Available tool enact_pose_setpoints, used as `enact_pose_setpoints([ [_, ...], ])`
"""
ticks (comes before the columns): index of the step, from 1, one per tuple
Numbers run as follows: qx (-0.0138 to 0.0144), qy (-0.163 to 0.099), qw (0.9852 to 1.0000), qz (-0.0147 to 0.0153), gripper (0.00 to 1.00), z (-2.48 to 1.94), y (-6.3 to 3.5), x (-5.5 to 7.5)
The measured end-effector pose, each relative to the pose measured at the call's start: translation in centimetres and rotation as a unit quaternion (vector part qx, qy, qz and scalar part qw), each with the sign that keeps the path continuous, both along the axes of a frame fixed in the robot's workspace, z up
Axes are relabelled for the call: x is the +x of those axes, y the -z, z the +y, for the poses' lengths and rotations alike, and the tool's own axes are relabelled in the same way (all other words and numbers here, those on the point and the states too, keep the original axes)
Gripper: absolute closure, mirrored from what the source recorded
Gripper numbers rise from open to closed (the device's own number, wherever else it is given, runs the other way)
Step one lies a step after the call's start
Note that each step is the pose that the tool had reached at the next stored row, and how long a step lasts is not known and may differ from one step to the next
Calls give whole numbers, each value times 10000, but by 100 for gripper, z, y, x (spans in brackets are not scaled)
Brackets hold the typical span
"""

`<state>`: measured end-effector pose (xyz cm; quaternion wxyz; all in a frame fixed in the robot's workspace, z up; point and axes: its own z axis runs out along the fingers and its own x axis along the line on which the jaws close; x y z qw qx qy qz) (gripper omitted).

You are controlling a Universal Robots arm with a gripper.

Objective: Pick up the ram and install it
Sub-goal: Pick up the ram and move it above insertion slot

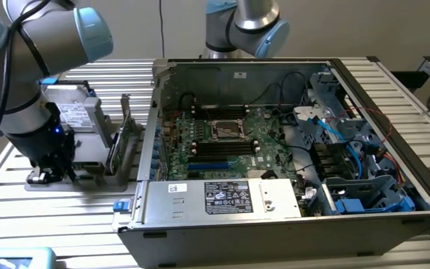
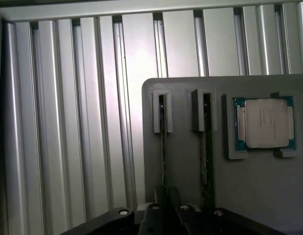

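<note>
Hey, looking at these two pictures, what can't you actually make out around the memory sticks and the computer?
- Memory sticks, wrist view: edge-on in the gray holder slots, so their chips are hidden; the hand covers their near ends.
- Holder slots, exterior view: hidden behind the arm.
- Power supply label, exterior view: too small to read.

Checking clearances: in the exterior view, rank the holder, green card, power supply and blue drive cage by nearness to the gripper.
1. Holder, under the gripper, the exterior view's left.
2. Green card, upright, toward the case.
3. Power supply, case's front.
4. Blue drive cage, the exterior view's right.
</note>
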<state>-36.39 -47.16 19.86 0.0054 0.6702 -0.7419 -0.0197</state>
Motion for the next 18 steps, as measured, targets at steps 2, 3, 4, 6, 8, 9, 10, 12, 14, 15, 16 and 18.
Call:
enact_pose_setpoints([
  [2,0,0,10000,-4,86,0,-83,-1],
  [3,0,0,10000,-4,86,0,-127,-1],
  [4,-1,0,10000,-3,86,0,-175,-1],
  [6,-1,0,10000,-3,86,-1,-265,-2],
  [8,-1,-1,10000,-4,86,0,-354,-3],
  [9,-1,-4,10000,-3,86,0,-399,-3],
  [10,0,-13,10000,-4,86,0,-444,-3],
  [12,0,-53,10000,-4,86,0,-538,-3],
  [14,-1,-113,9999,-3,86,0,-629,-3],
  [15,-1,-144,9999,-3,86,0,-675,-3],
  [16,0,-172,9999,-4,86,0,-719,-3],
  [18,0,-222,9998,-4,86,-1,-809,-3],
])
